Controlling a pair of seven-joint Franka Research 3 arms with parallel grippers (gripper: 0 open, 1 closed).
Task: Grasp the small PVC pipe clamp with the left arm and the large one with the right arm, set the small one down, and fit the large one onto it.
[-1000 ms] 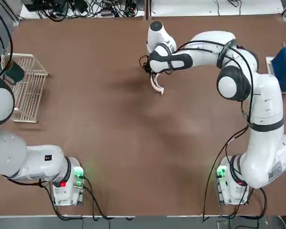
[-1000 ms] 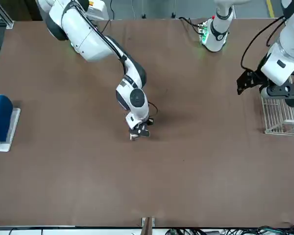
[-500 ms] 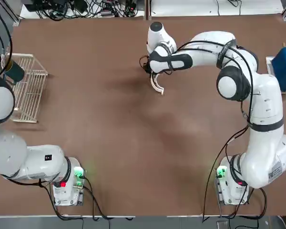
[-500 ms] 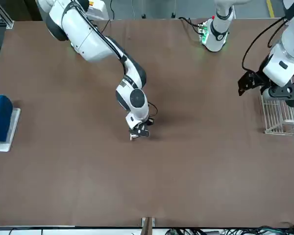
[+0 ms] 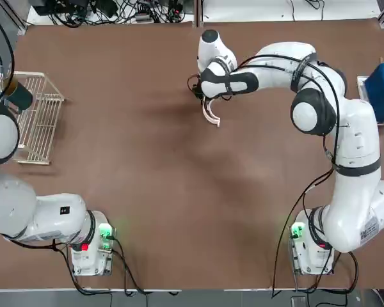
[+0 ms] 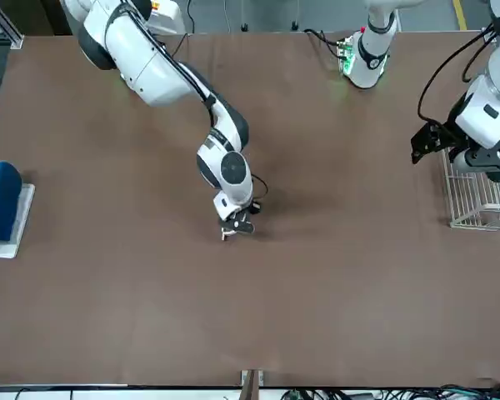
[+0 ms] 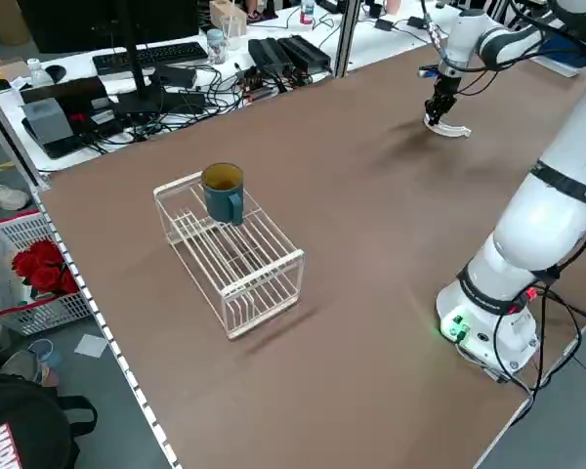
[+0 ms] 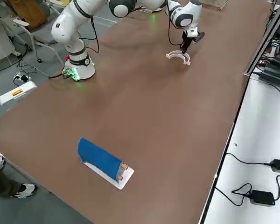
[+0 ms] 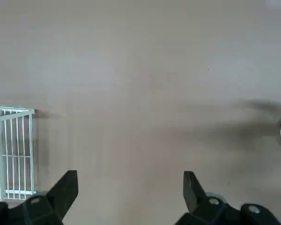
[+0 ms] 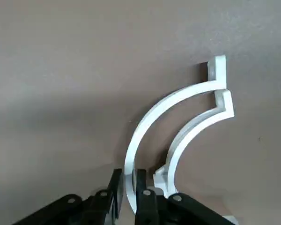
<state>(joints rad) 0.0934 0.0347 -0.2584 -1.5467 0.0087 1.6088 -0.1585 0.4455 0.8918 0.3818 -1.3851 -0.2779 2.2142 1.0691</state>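
The large clamp (image 10: 156,114) is a white half-ring lying at the far middle of the table (image 5: 147,192). My right gripper (image 10: 127,183) is shut on one end of it. The small clamp (image 10: 189,133) sits nested inside its curve, and their flared tabs meet at the free end. From overhead the pair shows as one white arc (image 5: 210,114) just below the right gripper (image 5: 203,102). It appears again in the left side view (image 7: 447,127) and the right side view (image 8: 178,57). My left gripper (image 9: 129,176) hangs open and empty near the wire rack (image 6: 475,196), far from both clamps.
A wire rack (image 5: 35,118) carrying a teal mug (image 7: 223,191) stands at the table's left edge. At the right edge lies a blue object on a white base (image 5: 379,96). Cables and gear crowd the desk beyond the far edge.
My left gripper has drifted a little toward the wire rack. The right gripper and both clamps have hardly moved.
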